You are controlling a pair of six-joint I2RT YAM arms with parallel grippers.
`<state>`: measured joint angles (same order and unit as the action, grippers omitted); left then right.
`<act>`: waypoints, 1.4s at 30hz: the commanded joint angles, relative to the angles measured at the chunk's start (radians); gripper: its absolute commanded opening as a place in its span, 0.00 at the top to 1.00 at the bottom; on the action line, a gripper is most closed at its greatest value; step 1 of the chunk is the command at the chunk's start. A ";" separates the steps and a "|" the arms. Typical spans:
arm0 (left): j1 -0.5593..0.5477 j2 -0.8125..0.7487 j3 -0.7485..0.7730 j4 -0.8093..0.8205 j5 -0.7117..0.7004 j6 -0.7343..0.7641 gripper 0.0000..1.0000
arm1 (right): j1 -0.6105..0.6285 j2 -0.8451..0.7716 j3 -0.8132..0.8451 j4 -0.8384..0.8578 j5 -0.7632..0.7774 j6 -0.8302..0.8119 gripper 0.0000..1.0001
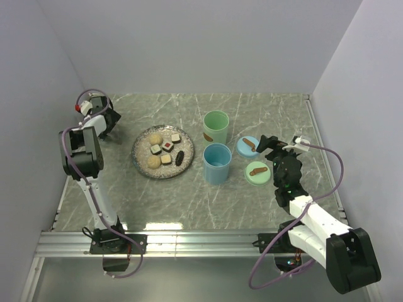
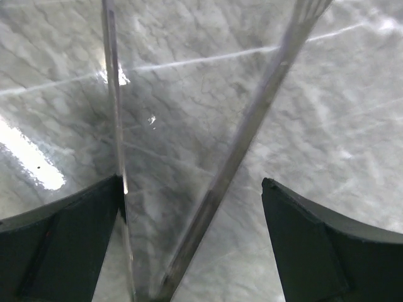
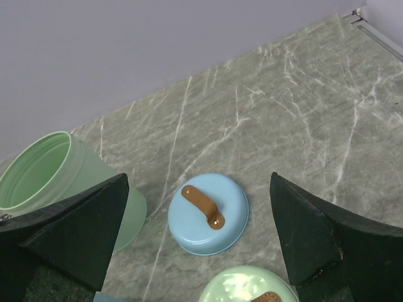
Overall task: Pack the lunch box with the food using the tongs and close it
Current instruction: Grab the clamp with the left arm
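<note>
Food (image 1: 167,146) lies unpacked on the plate (image 1: 139,155); the lunch box (image 1: 217,165) stands lidless. The spread left gripper (image 2: 190,189) straddles the tongs (image 2: 252,119); the right gripper (image 3: 198,182) is spread and empty.

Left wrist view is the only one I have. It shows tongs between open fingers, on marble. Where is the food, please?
Observer: All the food sits on a plate, to the right of the left gripper.
Operator: And the containers, are they closed?
Observer: No. The green cup and the blue cup stand open, right of the plate.
Operator: Where are their lids?
Observer: The blue lid and the green lid lie right of the cups, handles up, close to the open right gripper.
</note>
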<state>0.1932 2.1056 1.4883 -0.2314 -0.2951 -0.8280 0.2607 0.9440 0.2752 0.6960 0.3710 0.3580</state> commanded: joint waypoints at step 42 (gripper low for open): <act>0.011 0.172 0.201 -0.375 -0.114 0.110 0.11 | -0.008 -0.053 0.019 0.027 -0.041 -0.001 0.00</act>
<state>0.1909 2.2211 1.7000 -0.5175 -0.3897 -0.7403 0.2607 0.9218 0.2760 0.6952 0.3340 0.3588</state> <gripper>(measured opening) 0.903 0.996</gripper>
